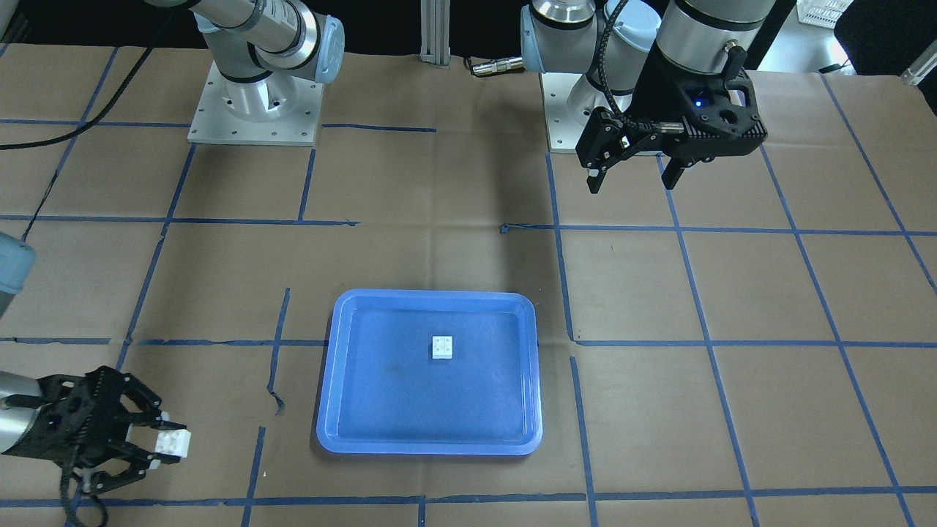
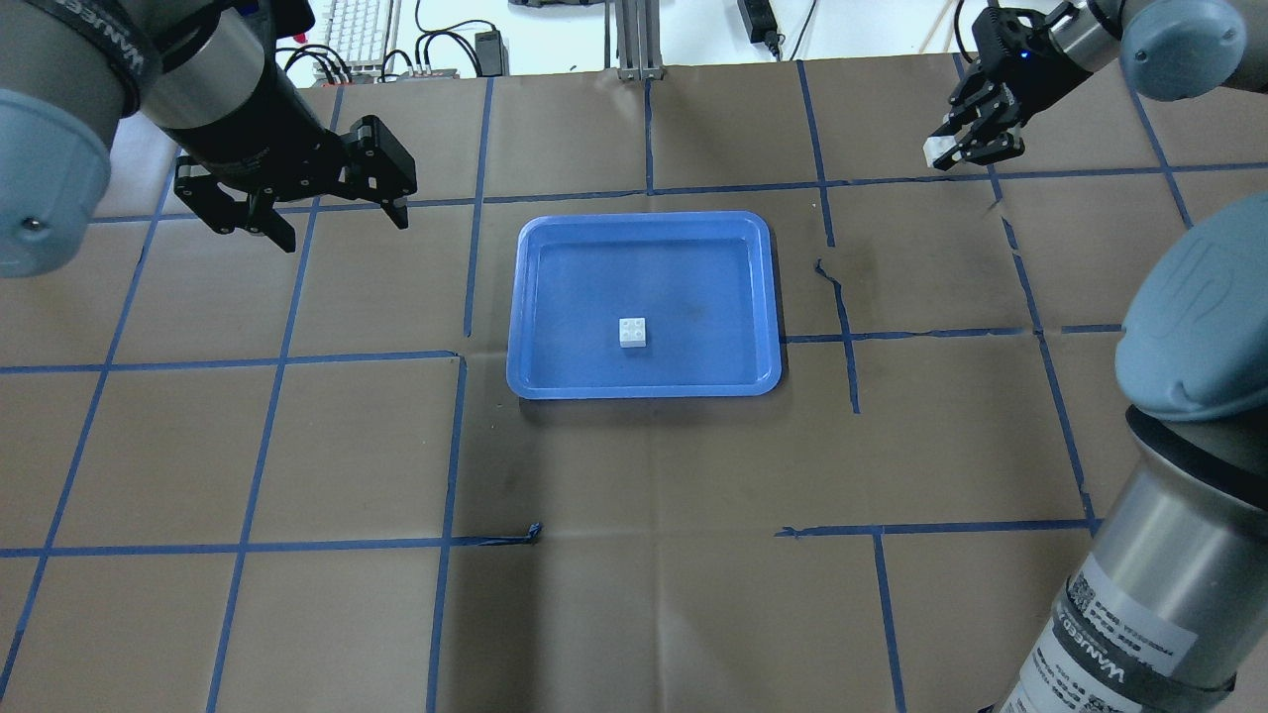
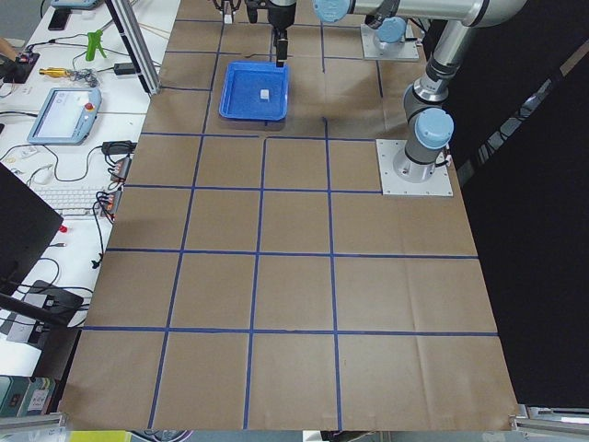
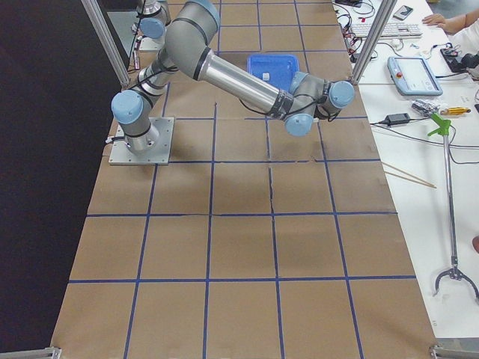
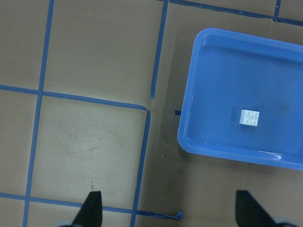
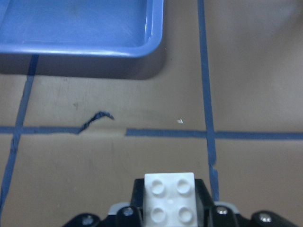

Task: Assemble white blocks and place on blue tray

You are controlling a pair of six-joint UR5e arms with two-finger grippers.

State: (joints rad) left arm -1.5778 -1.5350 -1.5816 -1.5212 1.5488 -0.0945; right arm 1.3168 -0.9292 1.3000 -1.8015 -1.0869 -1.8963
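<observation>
1. Overhead exterior view first: the held white block is pinched between the fingers of the right gripper, way out by the table's far edge, to the right of the tray. On the right wrist cam it sits right at the fingertips with all four studs facing the lens.
2. The loose white block is well apart from both grippers. It lies studs up on the floor of the blue tray, roughly mid-tray and a bit toward the robot's side, touching none of the walls.
3. Seen from the right gripper, only one rounded corner of the tray shows, ahead of the fingers and off to the upper left, with bare paper between tray and gripper.
4. The left gripper has its jaws spread wide with nothing between them. It hangs above the table off the tray's left side, not over the tray. On the left wrist cam the two fingertips poke in at the bottom edge, far apart. The tray is ahead of them and to the right, with the loose white block inside.
5. Everything else is brown paper over the table, gridded with blue tape lines. There's a torn, curled bit of tape ahead-left of the right gripper on its wrist cam.
</observation>
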